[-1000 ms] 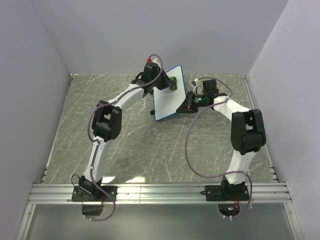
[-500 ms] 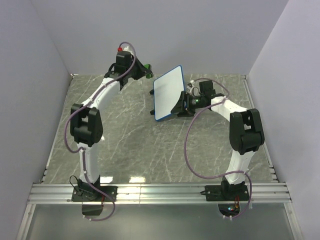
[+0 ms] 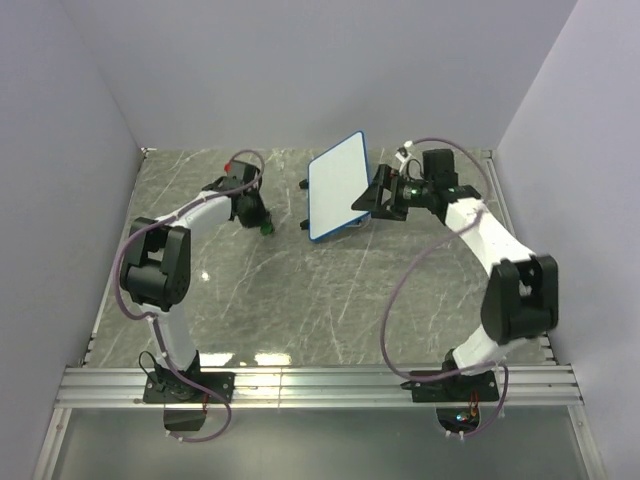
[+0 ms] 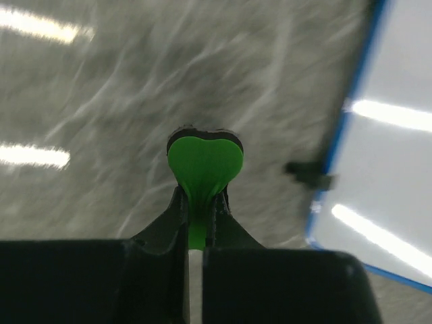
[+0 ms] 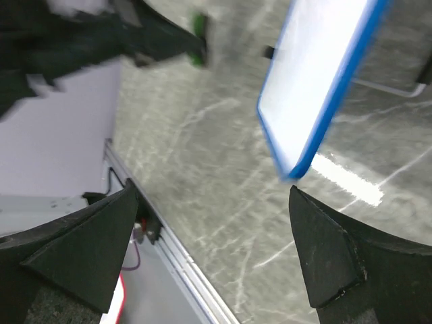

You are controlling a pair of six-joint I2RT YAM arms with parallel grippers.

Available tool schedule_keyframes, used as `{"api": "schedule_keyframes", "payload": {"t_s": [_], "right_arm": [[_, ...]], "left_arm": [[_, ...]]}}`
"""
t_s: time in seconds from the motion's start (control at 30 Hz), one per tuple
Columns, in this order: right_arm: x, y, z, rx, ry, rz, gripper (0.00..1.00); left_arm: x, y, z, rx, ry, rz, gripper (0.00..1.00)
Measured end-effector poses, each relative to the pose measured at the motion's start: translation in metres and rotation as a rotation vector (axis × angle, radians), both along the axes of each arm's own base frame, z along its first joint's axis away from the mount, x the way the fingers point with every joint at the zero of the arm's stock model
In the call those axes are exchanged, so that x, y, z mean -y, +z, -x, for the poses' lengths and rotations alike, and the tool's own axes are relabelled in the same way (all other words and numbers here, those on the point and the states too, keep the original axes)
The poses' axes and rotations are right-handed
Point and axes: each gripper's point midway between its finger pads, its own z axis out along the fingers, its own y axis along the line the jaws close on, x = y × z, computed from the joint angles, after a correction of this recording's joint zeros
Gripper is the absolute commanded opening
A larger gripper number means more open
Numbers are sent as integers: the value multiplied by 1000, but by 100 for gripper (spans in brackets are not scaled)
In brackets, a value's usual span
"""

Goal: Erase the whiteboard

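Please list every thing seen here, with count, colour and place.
whiteboard: 1, white with blue frame, tilted, far middle
eraser: 1, green, left of whiteboard, gripped
table: 1, grey marbled, under everything
rail: 1, silver, near edge
cables: 2, purple, looping from base to wrist
arms: 2, white and black, bases at the rail
left claw: 1, black, shut on eraser
right claw: 1, black, open, beside whiteboard
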Motion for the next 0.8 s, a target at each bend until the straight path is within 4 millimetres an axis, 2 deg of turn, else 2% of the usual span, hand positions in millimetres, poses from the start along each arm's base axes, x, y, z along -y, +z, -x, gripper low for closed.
{"api": "schedule_keyframes", "payload": {"t_s": [0.07,0.13,0.17,0.23,0.27,0.43,0.63,0.8], "right_arm": [[3,22,13,52,-11,-12,100],[6,39,28,96,-21,-27,100],[7,44,34,108,-25,-32,100],[10,51,48,124,-37,-40,100],[11,54,54,133,-43,-42,100],[17,53,72,136,-73,-29,100],[26,57,89,160,-130,-12,100],[34,73,105,213,-191,-26,100]], "left_arm": [[-12,-25,24,-95,10,-49,1],[-21,-42,44,-170,18,-89,15],[-25,-48,52,-198,18,-104,35],[-29,-53,60,-226,9,-126,51],[-30,-54,64,-237,8,-133,65],[-35,-50,77,-254,8,-145,99],[-39,-20,88,-207,7,-137,99],[-39,32,91,-79,-7,-113,99]]}}
